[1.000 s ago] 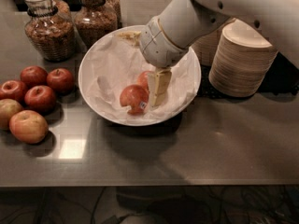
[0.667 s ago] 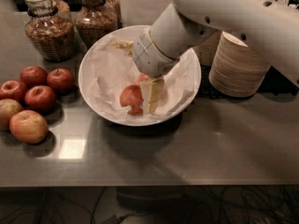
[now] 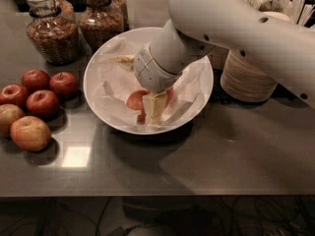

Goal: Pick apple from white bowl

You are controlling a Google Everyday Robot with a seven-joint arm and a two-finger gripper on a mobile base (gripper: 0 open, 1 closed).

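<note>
Camera view gives you the gripper (image 3: 155, 109) lowered into the white bowl (image 3: 93, 68), which sits mid-counter toward the far edge. It is pressed over the front of the apple (image 3: 134, 100), which lies on the crumpled paper (image 3: 110, 90) near the bowl's front rim. The gripper has not closed on it. Loose apples (image 3: 43, 102) cluster by the left edge, two jars (image 3: 51, 31) stand at the far-left corner, and stacked beige bowls (image 3: 246, 80) stand toward the right edge.

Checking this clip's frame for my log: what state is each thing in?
white bowl: upright, paper-lined.
apple: in the bowl, partly hidden.
gripper: down in the bowl, over the apple.
loose apples: grouped on counter, left.
jars: upright, filled.
stacked bowls: upright stack, right.
</note>
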